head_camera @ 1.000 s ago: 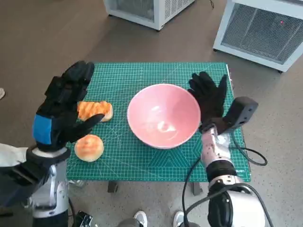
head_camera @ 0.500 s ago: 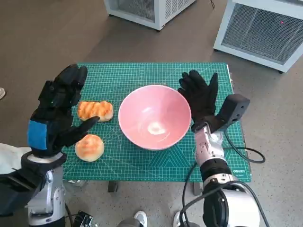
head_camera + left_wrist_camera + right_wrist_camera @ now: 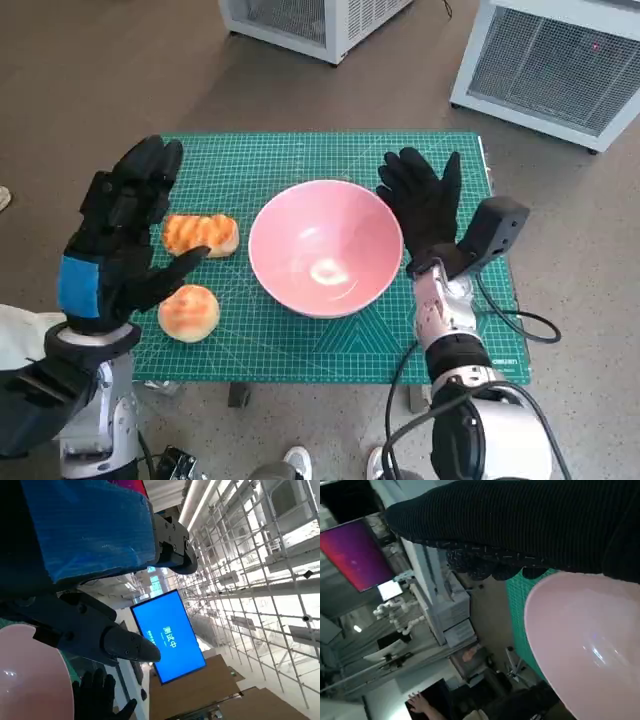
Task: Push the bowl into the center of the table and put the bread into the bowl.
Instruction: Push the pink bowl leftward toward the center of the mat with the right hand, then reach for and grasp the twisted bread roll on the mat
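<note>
A pink bowl stands near the middle of the green cutting mat; its rim also shows in the left wrist view and in the right wrist view. My right hand, gloved and with fingers spread, rests flat against the bowl's right side. Left of the bowl lie a long ridged bread and a round bun. My left hand hovers open above the mat's left edge, its fingers spread beside the two breads, holding nothing.
The small table's edges lie close round the mat. White ventilated units stand on the floor beyond the table. A cable hangs off the right wrist. Shoes show below the front edge.
My right hand has pushed the bowl leftward towards the table's middle. My left hand has drawn slightly left, away from the bread. Both have barely moved in the last half second.
</note>
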`<state>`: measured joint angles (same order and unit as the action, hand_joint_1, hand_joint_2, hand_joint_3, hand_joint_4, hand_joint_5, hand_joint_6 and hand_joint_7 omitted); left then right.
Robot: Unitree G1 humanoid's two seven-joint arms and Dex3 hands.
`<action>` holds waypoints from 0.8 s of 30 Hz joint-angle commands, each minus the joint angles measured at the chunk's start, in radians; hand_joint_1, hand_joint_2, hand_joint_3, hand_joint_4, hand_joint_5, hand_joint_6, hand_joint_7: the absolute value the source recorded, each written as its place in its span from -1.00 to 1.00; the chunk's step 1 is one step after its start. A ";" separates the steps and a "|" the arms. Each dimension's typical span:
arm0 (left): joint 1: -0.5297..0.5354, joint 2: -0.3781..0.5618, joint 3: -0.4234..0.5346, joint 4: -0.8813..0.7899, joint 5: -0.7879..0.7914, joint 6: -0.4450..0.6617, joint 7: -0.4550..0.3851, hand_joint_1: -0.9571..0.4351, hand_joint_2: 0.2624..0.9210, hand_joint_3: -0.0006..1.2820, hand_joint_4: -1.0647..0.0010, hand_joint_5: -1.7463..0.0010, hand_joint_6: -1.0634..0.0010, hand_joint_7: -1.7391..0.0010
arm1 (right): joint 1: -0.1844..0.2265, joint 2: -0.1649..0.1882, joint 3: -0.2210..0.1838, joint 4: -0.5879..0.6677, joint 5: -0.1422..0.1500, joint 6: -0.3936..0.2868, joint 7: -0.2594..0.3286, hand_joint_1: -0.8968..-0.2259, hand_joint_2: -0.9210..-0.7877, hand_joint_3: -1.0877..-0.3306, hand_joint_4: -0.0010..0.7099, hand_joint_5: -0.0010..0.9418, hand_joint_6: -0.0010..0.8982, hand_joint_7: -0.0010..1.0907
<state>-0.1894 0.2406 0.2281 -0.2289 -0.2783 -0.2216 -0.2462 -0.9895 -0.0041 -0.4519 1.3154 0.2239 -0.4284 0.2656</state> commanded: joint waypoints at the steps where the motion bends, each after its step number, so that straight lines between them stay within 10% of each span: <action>1: -0.040 -0.010 -0.016 0.027 -0.009 -0.008 -0.009 0.01 1.00 -0.80 0.47 1.00 0.61 0.51 | 0.001 -0.022 0.033 -0.017 -0.030 -0.077 0.024 -0.13 -1.00 -0.43 -0.44 -1.00 -0.54 -0.35; 14: -0.145 -0.025 -0.047 0.125 -0.015 -0.038 -0.051 0.01 1.00 -0.81 0.44 1.00 0.65 0.45 | 0.040 -0.073 0.111 -0.162 -0.019 -0.325 0.274 -0.29 -1.00 -0.26 -0.39 -0.98 -0.84 0.08; 24: -0.223 -0.020 -0.066 0.197 -0.009 -0.070 -0.090 -0.09 1.00 -0.81 0.44 1.00 0.56 0.52 | 0.123 -0.076 0.175 -0.379 0.047 -0.398 0.419 -0.49 -1.00 -0.19 -0.37 -0.99 -0.96 0.27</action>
<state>-0.3883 0.2212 0.1682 -0.0495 -0.2864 -0.2684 -0.3223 -0.9197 -0.0772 -0.2960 0.9901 0.2445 -0.8224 0.6432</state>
